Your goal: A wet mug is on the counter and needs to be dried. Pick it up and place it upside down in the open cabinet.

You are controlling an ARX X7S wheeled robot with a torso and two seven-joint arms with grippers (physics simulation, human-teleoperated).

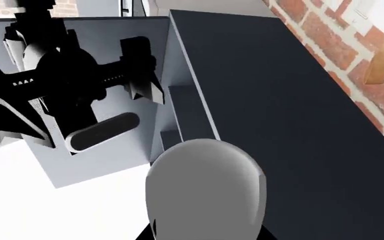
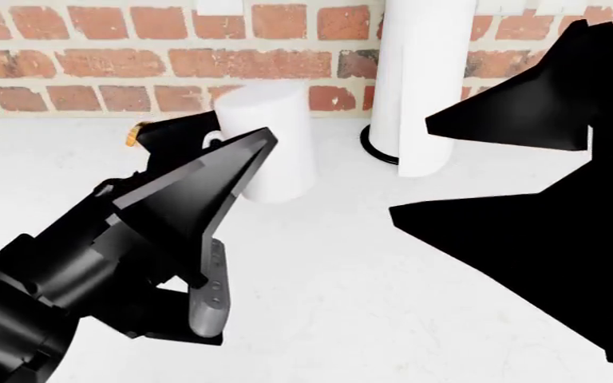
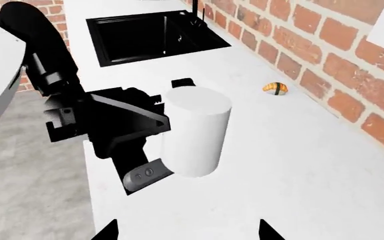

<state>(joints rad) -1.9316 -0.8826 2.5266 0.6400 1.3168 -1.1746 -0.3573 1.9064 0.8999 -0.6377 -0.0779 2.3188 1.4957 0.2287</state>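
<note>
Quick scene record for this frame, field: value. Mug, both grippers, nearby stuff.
mug: upside down above the counter, open end not visible, lifted
left gripper: holding the mug, jaws closed on it
right gripper: only two fingertips at the right wrist view's edge, holding nothing
paper-towel roll: upright by the brick wall
orange-and-black object: on counter near wall
sink: beyond mug

Left gripper (image 3: 153, 150) low, jaws closed on the mug (right gripper partly in view).
</note>
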